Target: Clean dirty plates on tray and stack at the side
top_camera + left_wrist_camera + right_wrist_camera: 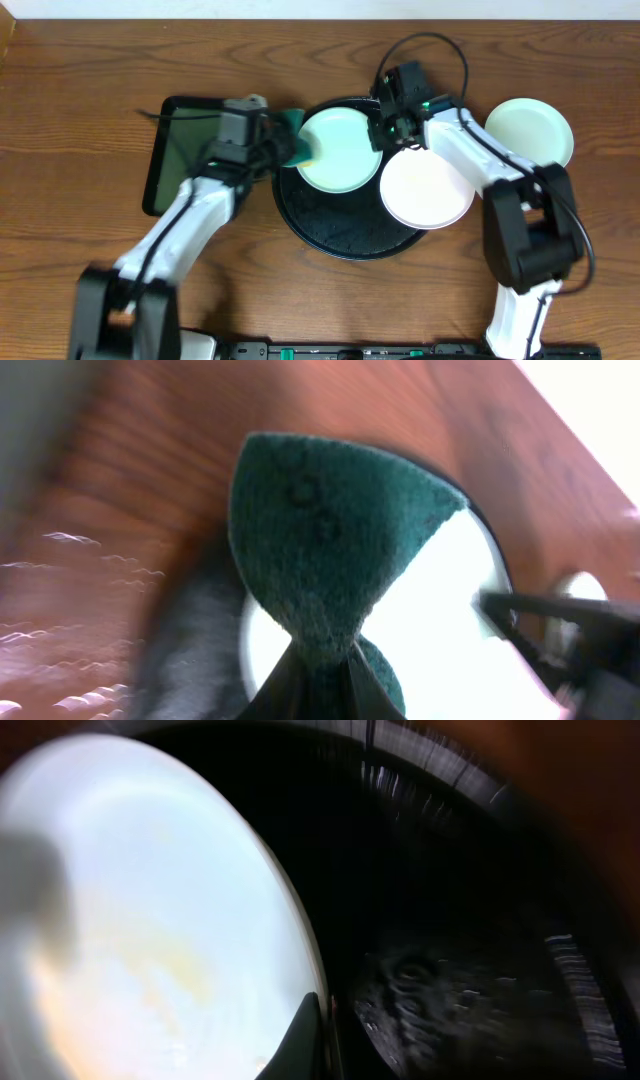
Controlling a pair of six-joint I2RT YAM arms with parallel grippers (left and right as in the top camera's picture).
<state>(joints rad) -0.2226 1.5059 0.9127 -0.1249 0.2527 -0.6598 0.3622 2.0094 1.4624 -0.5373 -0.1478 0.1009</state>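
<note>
One mint plate (340, 150) is held up over the tray (340, 228), mid-scrub. Left gripper (280, 148) is closed on a green sponge (300, 150) at its left rim; right gripper (398, 128) pinches the far-right rim. Next, probably: left gripper away to the green tray, right gripper moves the plate.

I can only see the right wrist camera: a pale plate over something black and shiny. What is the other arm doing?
Observer: The left gripper pinches a dark green scouring pad at the left edge of a mint plate held above the round black tray.
Visitor: Are there more plates?
Observer: Yes, a white plate lies partly over the tray's right rim.
Visitor: Is any plate off the tray?
Observer: A second mint plate sits alone on the bare wood, to the right of the tray.
</note>
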